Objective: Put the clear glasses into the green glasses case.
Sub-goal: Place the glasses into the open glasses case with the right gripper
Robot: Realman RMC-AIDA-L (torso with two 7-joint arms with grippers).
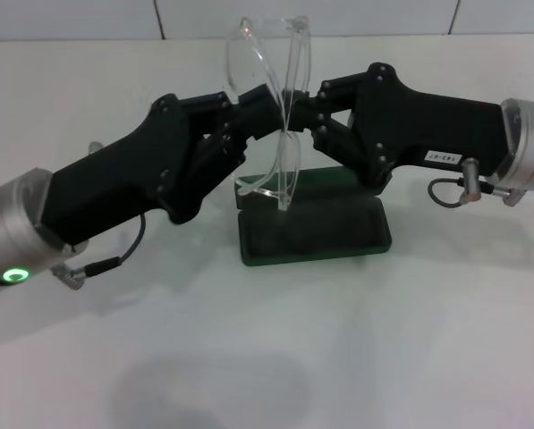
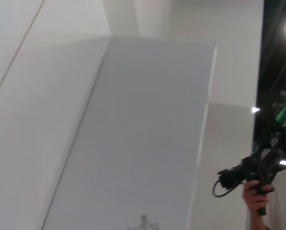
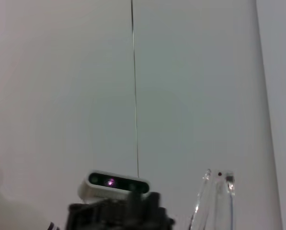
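Note:
The clear glasses are held upright in the air at the middle of the head view, one lens up and the other lens down. My left gripper meets them from the left and my right gripper from the right, and both look shut on the frame's middle. Right below them the green glasses case lies open on the white table, dark lining up. A clear edge of the glasses shows in the right wrist view. The left wrist view shows neither the glasses nor the case.
The white table spreads around the case, with a tiled wall behind it. The right wrist view looks back at the left arm's wrist camera. A person holding a camera stands far off in the left wrist view.

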